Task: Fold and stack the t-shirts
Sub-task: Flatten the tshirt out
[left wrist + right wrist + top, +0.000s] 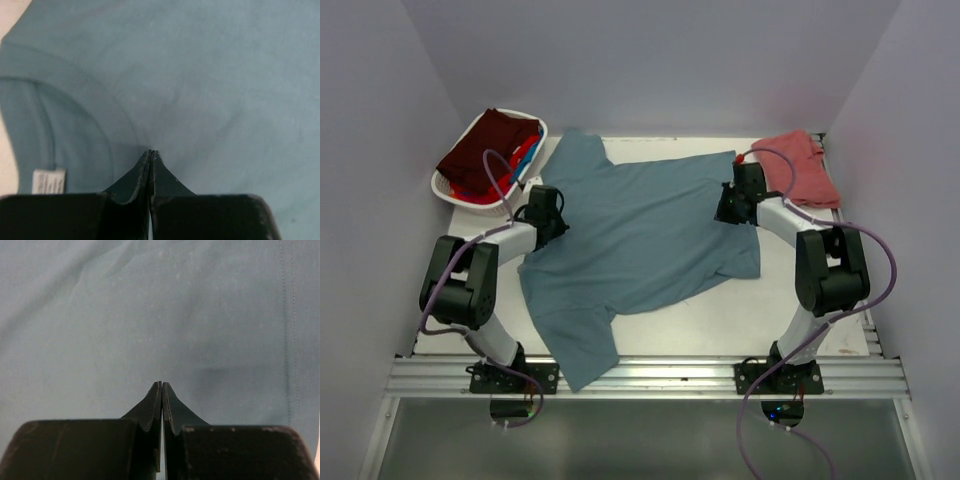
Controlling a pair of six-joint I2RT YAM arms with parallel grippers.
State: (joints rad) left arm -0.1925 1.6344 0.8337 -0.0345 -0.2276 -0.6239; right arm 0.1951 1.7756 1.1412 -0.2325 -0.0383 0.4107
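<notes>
White basket (448, 190) far L holds maroon t-shirt (490, 140). L arm bent, elbow high; left gripper (151, 155) fully closed, tip on teal t-shirt (640, 235) by collar. Shirt spread flat betw. arms. R arm likewise; right gripper (161, 386) closed, near hem. Salmon t-shirt (802, 165) far R.

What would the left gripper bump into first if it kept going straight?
The teal-blue t-shirt. The left gripper's shut fingers point at the cloth beside its collar, and may already touch it; depth is unclear.
</notes>
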